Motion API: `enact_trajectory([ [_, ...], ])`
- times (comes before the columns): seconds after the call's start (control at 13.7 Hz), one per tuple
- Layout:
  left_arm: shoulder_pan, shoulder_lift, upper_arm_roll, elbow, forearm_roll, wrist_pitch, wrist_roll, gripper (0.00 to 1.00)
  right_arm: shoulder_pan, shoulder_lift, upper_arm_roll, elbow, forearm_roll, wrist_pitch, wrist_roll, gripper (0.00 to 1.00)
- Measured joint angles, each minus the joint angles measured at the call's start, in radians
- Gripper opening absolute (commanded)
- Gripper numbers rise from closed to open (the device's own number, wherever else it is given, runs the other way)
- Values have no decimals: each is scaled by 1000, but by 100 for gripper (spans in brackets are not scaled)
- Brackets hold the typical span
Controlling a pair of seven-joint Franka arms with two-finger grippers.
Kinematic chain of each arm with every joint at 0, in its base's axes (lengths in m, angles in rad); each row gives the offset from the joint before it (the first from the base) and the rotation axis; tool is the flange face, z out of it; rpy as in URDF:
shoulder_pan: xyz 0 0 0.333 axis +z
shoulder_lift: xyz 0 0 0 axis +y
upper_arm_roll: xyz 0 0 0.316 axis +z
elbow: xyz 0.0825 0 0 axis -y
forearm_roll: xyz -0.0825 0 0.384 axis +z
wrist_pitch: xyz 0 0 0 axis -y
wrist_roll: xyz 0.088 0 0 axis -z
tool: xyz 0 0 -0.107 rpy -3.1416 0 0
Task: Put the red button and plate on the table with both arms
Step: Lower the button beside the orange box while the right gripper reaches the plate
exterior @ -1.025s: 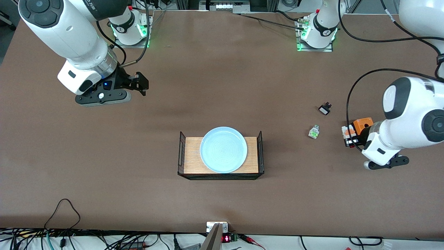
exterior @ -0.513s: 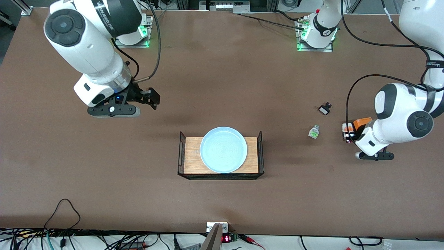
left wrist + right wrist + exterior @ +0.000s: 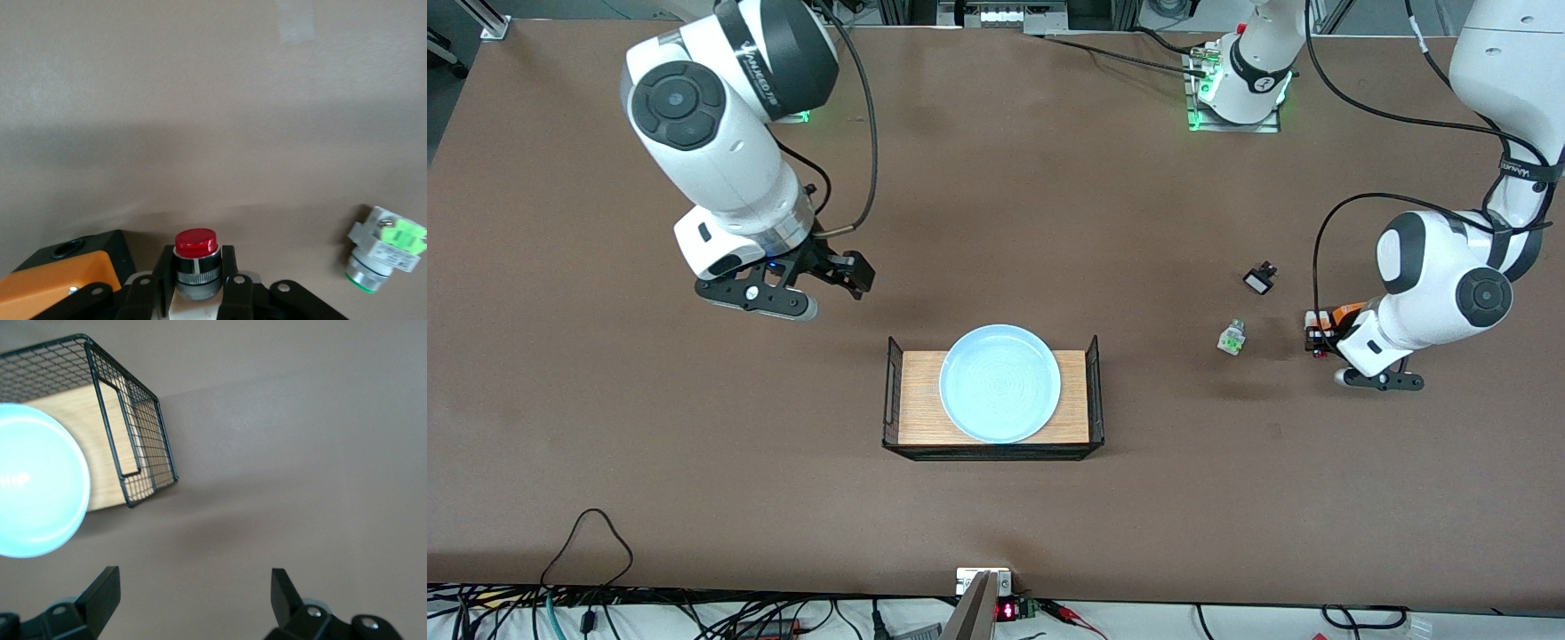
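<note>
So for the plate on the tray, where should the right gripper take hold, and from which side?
Probably the plate's raised rim, on the edge toward the right arm's end. It lies flat on the wooden tray, so only the rim offers a pinch. The tray's black wire ends stand at both ends, so coming from above looks safer. The right gripper, fingers open, hovers over the table.

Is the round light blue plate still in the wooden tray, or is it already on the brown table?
In the tray. The round light blue plate lies on the wooden tray between its black wire ends, not on the brown table.
</note>
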Motion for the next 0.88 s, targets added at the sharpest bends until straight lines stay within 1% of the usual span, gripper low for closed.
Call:
enact_trajectory([
  [0.44,6,37,-2,-1,0,16,-16,1,56,118,0,102,-3,40,281,100],
  [0.59,4,40,-3,-1,0,16,-25,2,75,153,-1,132,-17,43,355,100],
  [0.66,4,43,-4,-1,0,16,-26,12,89,170,-1,143,-39,49,408,100],
  [0.73,2,46,-5,-1,0,16,-28,51,102,186,-1,154,-63,60,456,100],
  [0.81,2,49,-6,-1,0,16,-29,100,115,199,-1,161,-80,72,492,100],
  [0.88,2,50,-6,-1,0,16,-28,100,127,212,-2,169,-89,80,521,100],
])
